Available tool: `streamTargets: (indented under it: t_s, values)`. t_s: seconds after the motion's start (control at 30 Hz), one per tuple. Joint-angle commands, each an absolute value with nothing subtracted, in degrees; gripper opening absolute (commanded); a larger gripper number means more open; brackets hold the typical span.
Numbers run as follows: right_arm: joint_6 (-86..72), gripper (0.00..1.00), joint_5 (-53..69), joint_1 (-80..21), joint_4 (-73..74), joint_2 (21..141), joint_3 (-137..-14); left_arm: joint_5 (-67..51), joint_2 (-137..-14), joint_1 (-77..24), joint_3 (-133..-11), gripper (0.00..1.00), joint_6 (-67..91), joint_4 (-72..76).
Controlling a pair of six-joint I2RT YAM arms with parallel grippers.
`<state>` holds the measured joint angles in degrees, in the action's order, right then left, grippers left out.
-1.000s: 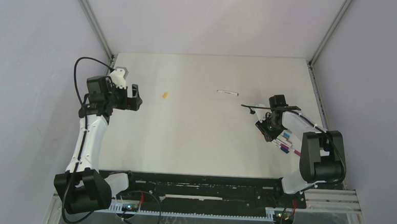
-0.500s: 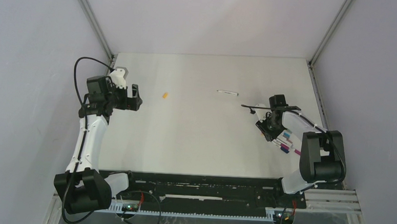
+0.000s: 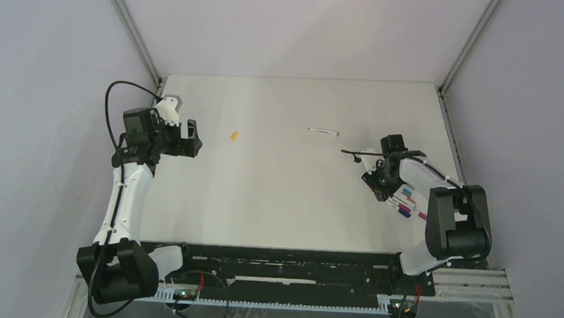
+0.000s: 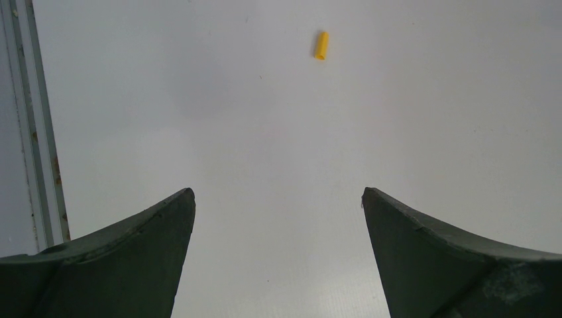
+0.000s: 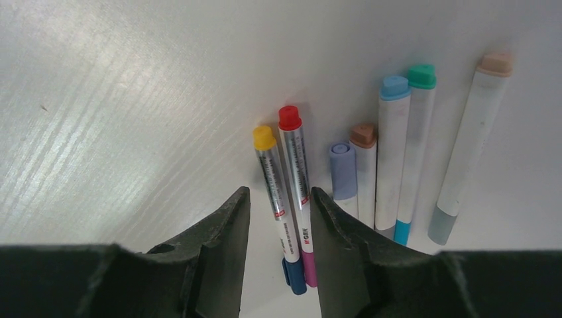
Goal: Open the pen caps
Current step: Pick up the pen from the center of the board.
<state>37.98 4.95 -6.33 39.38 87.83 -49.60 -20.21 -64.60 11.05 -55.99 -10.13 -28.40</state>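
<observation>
A loose yellow pen cap [image 3: 234, 135] [image 4: 321, 46] lies on the white table, ahead of my left gripper [image 3: 190, 140] [image 4: 278, 195], which is open and empty. One capless pen [image 3: 323, 131] lies alone at the back. Several pens [image 3: 406, 202] lie bunched at the right. My right gripper [image 3: 380, 180] [image 5: 280, 192] is lowered over them, jaws open and straddling two slim pens: a yellow-ended one [image 5: 270, 175] with a dark blue cap [image 5: 295, 275], and a red-ended one [image 5: 296, 162] with a magenta cap [image 5: 309, 268]. A gap shows beside the left finger.
Thicker white pens lie right of the right gripper: a lavender cap [image 5: 343, 171], a blue-ended pen [image 5: 392, 152], a green-ended pen [image 5: 419, 126] and a tan-ended pen [image 5: 474, 132]. A metal rail [image 4: 40, 132] edges the table on the left. Grey walls enclose the table.
My right gripper has barely moved over the pen bunch, its jaws a little wider. The left arm, the yellow cap and the lone pen have not moved.
</observation>
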Motion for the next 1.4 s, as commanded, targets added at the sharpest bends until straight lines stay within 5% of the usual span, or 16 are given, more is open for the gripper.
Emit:
streamTargets:
  t_s: [0.0,0.8,1.37]
  values:
    - [38.27,0.38,4.78,-7.46,38.77,88.27,-50.01,-21.71,-64.18,11.56,-54.32,1.00,-11.09,-27.32]
    - [38.42,0.42,6.02,-9.33,43.19,81.57,-49.99,-21.89,-64.44,11.67,-54.34,1.00,-11.21,-27.35]
    - [38.23,0.38,5.68,-9.41,39.21,87.67,-47.78,-22.50,-64.53,12.04,-54.40,1.00,-11.27,-27.45]
